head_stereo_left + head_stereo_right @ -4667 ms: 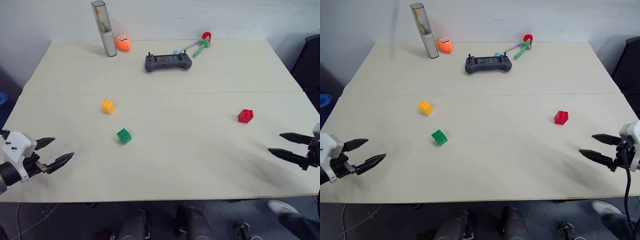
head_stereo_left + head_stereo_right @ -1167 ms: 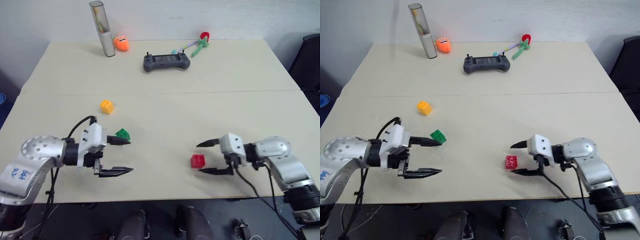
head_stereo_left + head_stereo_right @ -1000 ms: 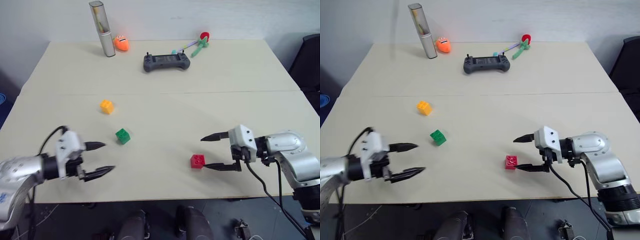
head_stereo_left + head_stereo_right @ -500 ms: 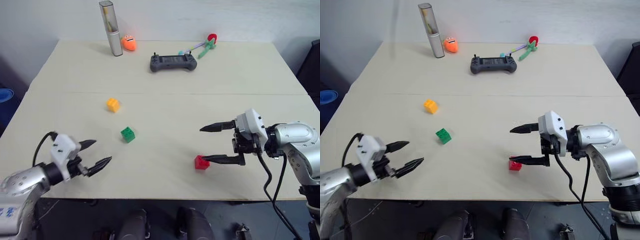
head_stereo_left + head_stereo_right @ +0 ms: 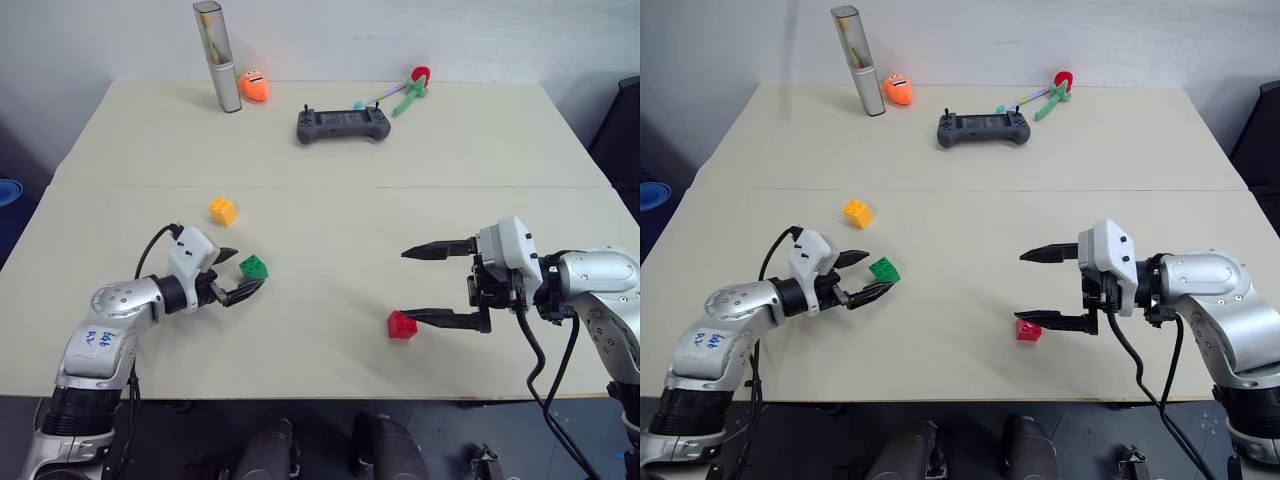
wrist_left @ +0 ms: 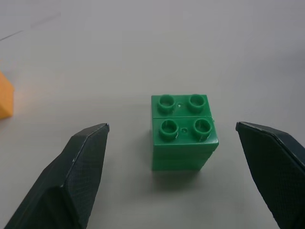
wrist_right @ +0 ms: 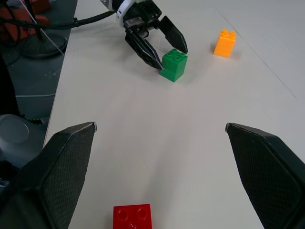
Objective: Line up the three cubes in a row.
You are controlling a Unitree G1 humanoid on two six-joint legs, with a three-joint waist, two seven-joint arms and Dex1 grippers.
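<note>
Left gripper hovering wide open, fingertips flanking green cube. Right gripper hanging open just above red cube. Yellow-orange cube sitting apart.

Both arms are chunky brushed-silver shells with black joint rings, loose black cables looping off each wrist. Each ends in a white boxy block carrying two long, pointed black fingers: left hand, right hand. Left forearm has a small blue marking printed on it
</note>
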